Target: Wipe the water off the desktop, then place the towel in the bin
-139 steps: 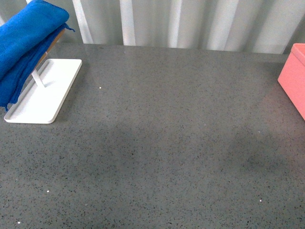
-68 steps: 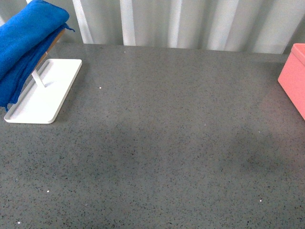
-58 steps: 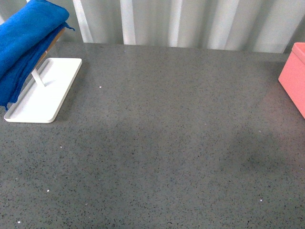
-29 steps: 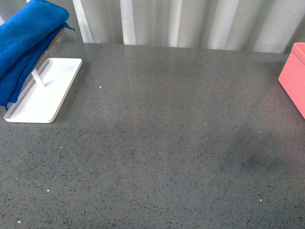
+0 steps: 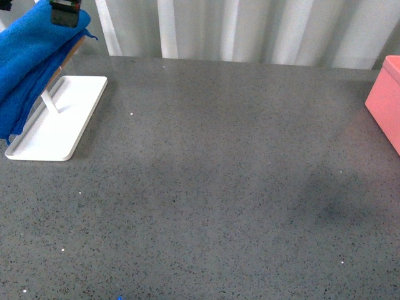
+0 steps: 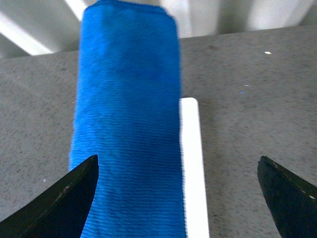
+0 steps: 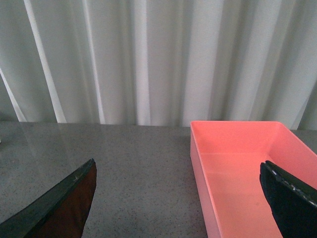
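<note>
Nearest, the speckled grey surface (image 5: 219, 187) lies bare; no water shows plainly, only faint darker patches. Farther back on the left, the blue towel (image 5: 31, 56) hangs folded over the wooden bar (image 5: 70, 51) of a white tray (image 5: 56, 128). The left claw (image 6: 178, 196) hovers over the cloth, spread wide. The right claw (image 7: 178, 201), also wide and empty, faces the empty pink bin (image 5: 386, 100) at far right. Closing too deep would likely pinch the bar along with the cloth, and lifting could then drag or tip the tray.
</note>
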